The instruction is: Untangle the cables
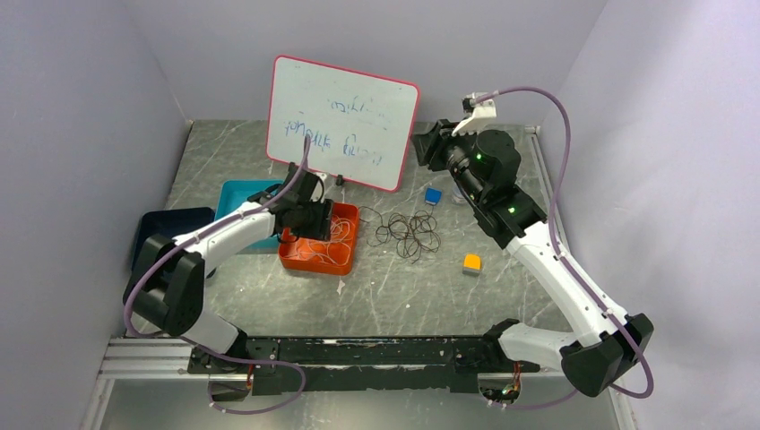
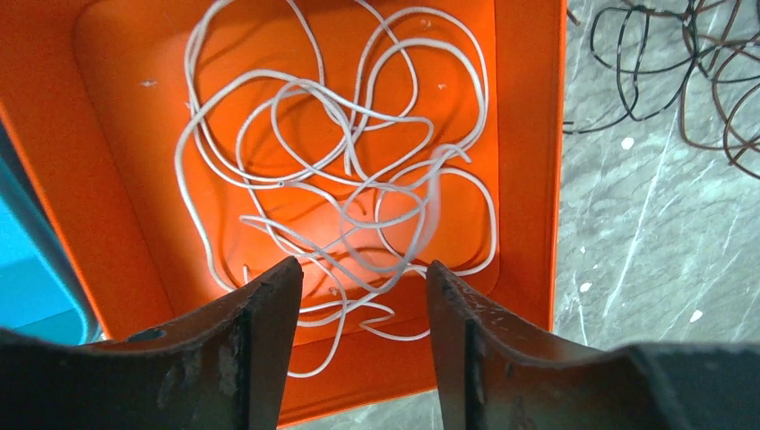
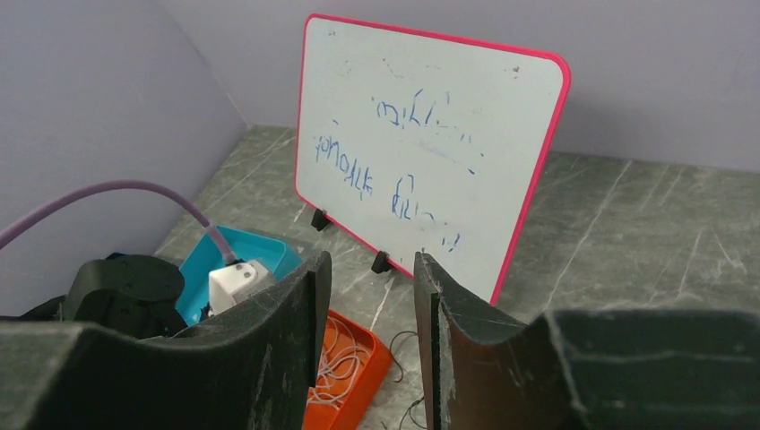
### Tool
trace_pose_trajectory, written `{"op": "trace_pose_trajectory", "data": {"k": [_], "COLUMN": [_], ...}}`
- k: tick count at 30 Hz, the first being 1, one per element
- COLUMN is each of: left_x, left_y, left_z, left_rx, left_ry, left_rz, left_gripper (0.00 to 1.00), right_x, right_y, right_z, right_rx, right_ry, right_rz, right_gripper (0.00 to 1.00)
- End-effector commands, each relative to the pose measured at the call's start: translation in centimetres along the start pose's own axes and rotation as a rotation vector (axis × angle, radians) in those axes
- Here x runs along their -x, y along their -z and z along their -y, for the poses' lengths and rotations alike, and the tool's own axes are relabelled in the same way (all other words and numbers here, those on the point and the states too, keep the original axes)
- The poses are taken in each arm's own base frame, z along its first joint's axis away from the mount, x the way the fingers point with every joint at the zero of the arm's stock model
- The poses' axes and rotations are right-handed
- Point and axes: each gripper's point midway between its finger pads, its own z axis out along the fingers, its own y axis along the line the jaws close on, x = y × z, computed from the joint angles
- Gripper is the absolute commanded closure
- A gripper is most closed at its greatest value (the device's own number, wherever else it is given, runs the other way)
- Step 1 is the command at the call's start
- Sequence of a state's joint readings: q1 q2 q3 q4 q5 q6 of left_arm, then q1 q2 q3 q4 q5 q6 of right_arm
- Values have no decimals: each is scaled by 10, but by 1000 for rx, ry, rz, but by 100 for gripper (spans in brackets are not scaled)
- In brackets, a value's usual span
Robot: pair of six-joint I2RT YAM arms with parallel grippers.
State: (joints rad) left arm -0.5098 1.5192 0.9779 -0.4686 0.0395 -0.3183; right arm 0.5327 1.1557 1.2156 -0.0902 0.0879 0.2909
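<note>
A tangle of white cables lies in loose loops inside the orange tray. My left gripper hangs open over the middle of the tray, with nothing between its fingers. In the top view the left gripper is over the orange tray. The black and dark brown cables lie in a curly pile on the table to the tray's right, and they also show in the left wrist view. My right gripper is raised at the back right, open and empty.
A whiteboard with a pink rim stands at the back centre. A teal tray and a dark blue bin sit left of the orange tray. A blue cube lies behind the dark cables and an orange cube lies right of them.
</note>
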Motion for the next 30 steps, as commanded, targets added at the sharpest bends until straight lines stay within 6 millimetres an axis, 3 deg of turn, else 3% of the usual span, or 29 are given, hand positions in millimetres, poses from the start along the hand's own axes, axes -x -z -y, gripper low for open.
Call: {"op": "trace_pose_trajectory", "data": {"k": [1,8,13,17,22,26,30], "left_x": [25,45,59,68,93,110,114], "left_y": [20,42,56,67,102,119,115], "left_z": [-4,0,12,18,34,47,52], "left_rx": [36,17,-48,-83,-172,-228,-249], "left_ry": [9,11,-14,-36,-73,-98,-100], "left_rz": [82,194,272,325,502,578,566], "left_gripper": [38,30,30,33,34,34,36], "right_x": [-2,-10,-28,-60,-106,-142,-173], "right_y": [-2,-4,-4,-5,5,16,23], "right_z": [1,1,3,3,8,23,55], "right_rx": [6,8,8,27,27,-42,-199], "right_ry": [-4,-1,9,27,23,4,30], "right_rz": [5,-25,-90,-225,-417,-529,-614], "right_gripper": [57,57,56,55,54,54,54]}}
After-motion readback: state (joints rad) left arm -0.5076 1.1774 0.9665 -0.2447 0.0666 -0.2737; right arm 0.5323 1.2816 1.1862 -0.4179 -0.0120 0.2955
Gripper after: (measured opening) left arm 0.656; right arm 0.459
